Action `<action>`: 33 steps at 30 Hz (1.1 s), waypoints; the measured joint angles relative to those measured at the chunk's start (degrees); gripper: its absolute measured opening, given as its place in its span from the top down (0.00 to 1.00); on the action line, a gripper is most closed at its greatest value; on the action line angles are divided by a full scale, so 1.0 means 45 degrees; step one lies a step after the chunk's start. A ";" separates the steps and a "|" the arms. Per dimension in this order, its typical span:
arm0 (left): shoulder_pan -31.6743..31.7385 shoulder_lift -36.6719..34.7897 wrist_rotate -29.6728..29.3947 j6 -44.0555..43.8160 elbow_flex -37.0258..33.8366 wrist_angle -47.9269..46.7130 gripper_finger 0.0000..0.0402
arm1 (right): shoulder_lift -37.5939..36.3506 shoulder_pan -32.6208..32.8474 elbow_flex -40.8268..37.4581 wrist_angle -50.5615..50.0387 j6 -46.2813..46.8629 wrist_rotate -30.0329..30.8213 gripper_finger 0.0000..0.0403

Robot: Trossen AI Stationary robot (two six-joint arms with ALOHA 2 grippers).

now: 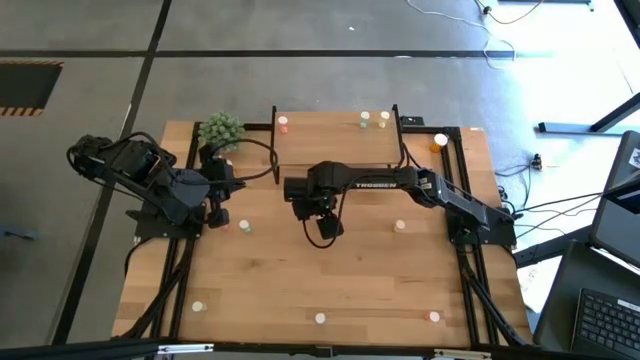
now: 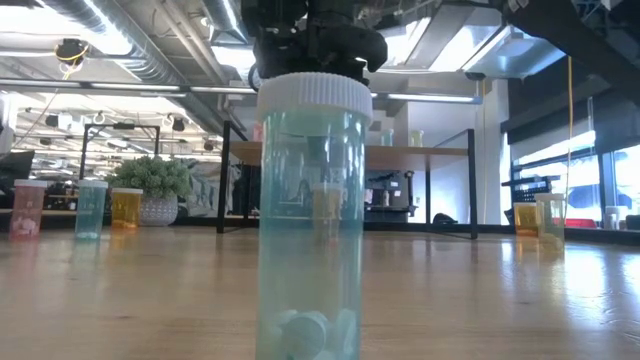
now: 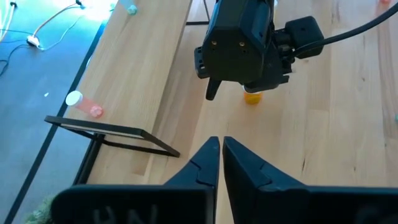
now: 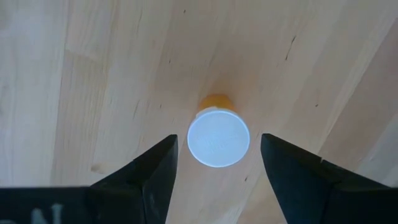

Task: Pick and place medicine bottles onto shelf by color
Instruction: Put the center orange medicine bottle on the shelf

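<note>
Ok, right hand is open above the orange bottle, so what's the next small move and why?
Probably lower the right hand straight down and close. In the right wrist view the orange bottle stands upright, its white cap centered between the open fingers with a gap on both sides, not yet gripped.

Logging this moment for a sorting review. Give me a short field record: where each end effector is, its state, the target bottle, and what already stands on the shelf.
right end effector: open, above mid-table, fingers either side of the orange bottle, not touching it
orange bottle: upright on the table, white cap on
left end effector: shut, empty, at the table's left side, pointing toward the right arm
shelf: at the table's far edge; one pink-red bottle near its left end, pale bottles toward its right
loose bottles: several, scattered over the table
</note>
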 joint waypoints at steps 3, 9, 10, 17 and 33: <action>-0.0005 0.0000 0.0000 -0.0003 0.0000 -0.0001 0.98 | 0.0000 0.0001 0.0000 0.0014 0.0010 -0.0002 0.42; 0.0000 0.0000 0.0000 0.0000 0.0000 0.0000 1.00 | -0.0005 -0.0034 0.0000 0.0083 0.0029 -0.0749 0.42; 0.0000 0.0000 0.0000 0.0000 0.0004 0.0000 1.00 | -0.0005 -0.0043 0.0000 0.0096 0.0031 -0.0977 0.42; 0.0000 0.0000 0.0000 0.0000 0.0000 0.0000 0.97 | -0.0005 -0.0330 0.0000 0.0111 0.1681 -0.1401 0.40; -0.0003 0.0003 0.0000 0.0000 0.0000 0.0000 0.93 | -0.0010 -0.0557 0.0000 0.0272 0.1370 -0.1571 0.19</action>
